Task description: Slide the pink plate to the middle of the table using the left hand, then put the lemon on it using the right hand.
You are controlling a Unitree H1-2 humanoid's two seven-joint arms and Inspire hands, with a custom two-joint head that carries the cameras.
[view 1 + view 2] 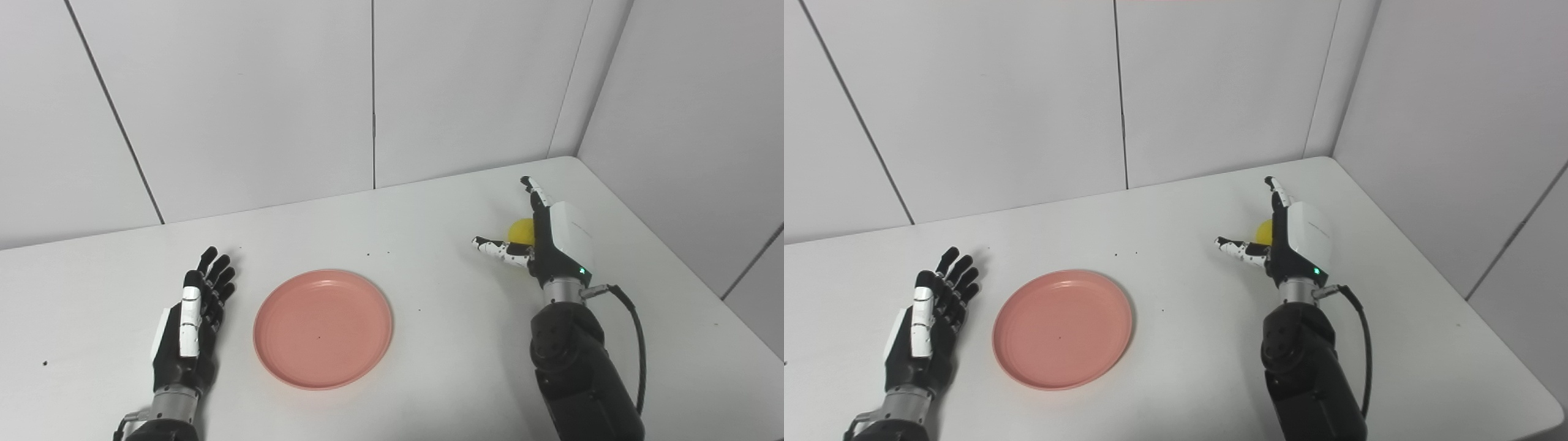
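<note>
While I watch through the head cameras, the pink plate (323, 328) lies flat on the white worktop (429, 343), roughly mid-width and toward the near edge, with nothing on it. My left hand (191, 324) rests just beside the plate's left rim, not touching it as far as I can see; its fingers (214, 272) are stretched out and slightly spread, pointing away from me, and it holds nothing.

Over on the right, my right hand (548, 236) stands edge-on with the white back plate turned to the right. One finger points up and away, the thumb (499, 248) sticks out to the left, so the hand is spread wide and clamped on nothing. The lemon (522, 231) shows as a small yellow round peeking out in the crook between thumb and upright finger, mostly hidden behind the palm. I can't tell whether the palm is touching it or simply sits just in front of it. The lemon is well apart from the plate, off to the right and farther back on the worktop.

A green light glows at the right wrist, and a black cable (634, 343) loops off the forearm. A few dark specks dot the worktop between plate and wall.
</note>
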